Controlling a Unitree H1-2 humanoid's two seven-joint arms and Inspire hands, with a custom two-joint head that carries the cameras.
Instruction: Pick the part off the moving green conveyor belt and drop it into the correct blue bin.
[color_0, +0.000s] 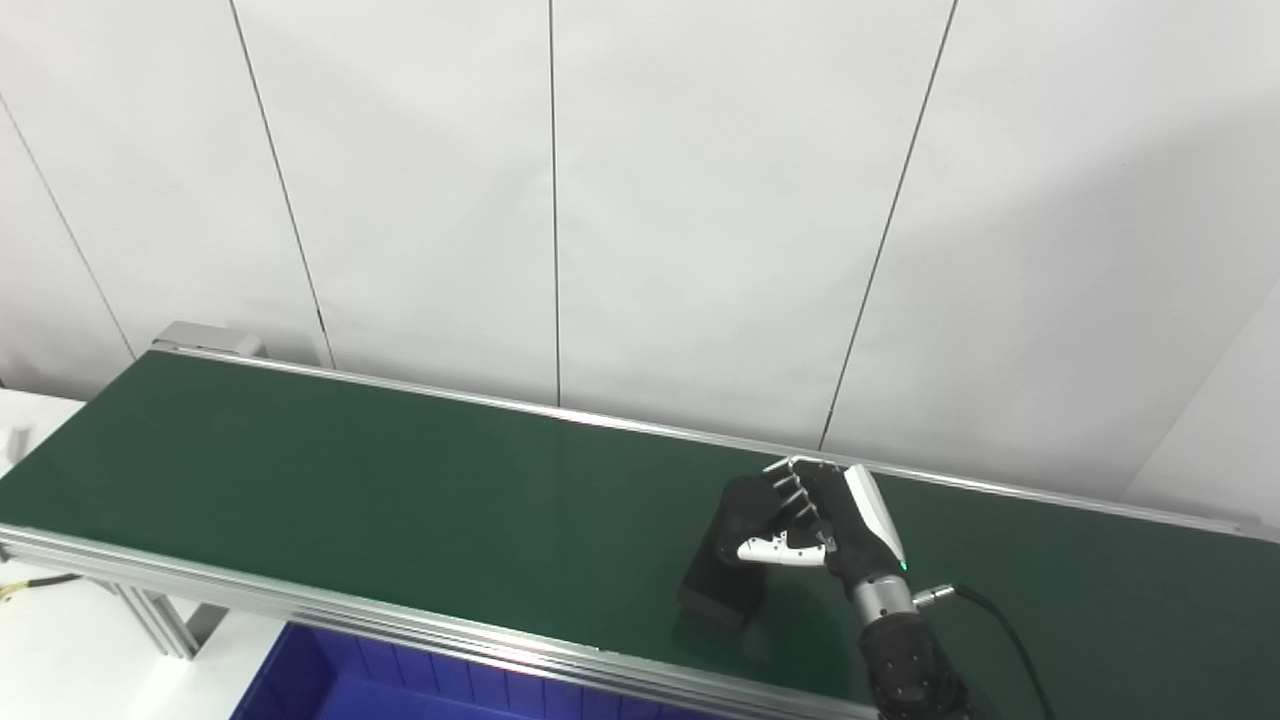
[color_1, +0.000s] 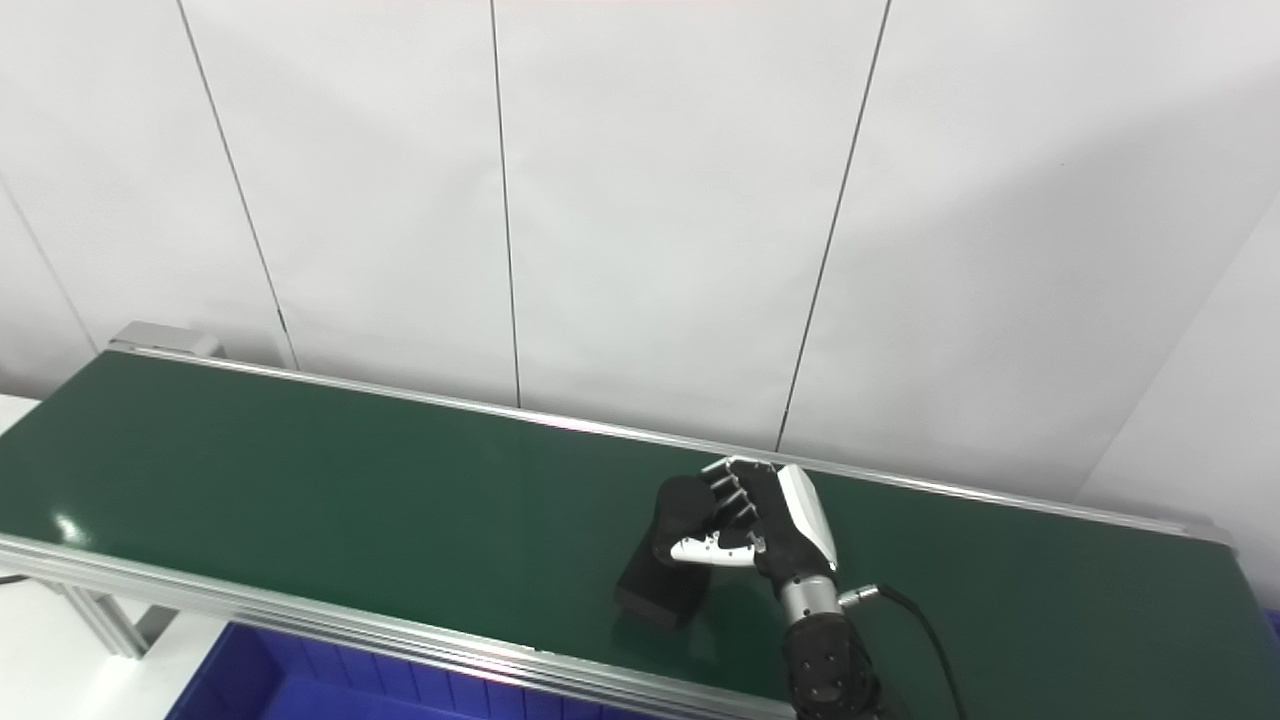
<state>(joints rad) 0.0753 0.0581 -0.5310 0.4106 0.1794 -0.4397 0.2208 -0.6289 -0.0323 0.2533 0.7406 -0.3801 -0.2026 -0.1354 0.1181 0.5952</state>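
A black, blocky part (color_0: 733, 560) stands tilted on the green conveyor belt (color_0: 400, 500), right of centre. My right hand (color_0: 820, 525) is shut on the part, its fingers wrapped over the top and the thumb across the front; it shows the same in the right eye view (color_1: 755, 525). The part's lower end is at or just above the belt surface; I cannot tell whether it touches. My left hand is not in view.
A blue bin (color_0: 400, 680) sits below the belt's near rail at the bottom left. The belt's metal side rails (color_0: 350, 615) run along both edges. A white panelled wall (color_0: 640, 200) stands behind. A black cable (color_0: 1010, 630) trails from my right wrist.
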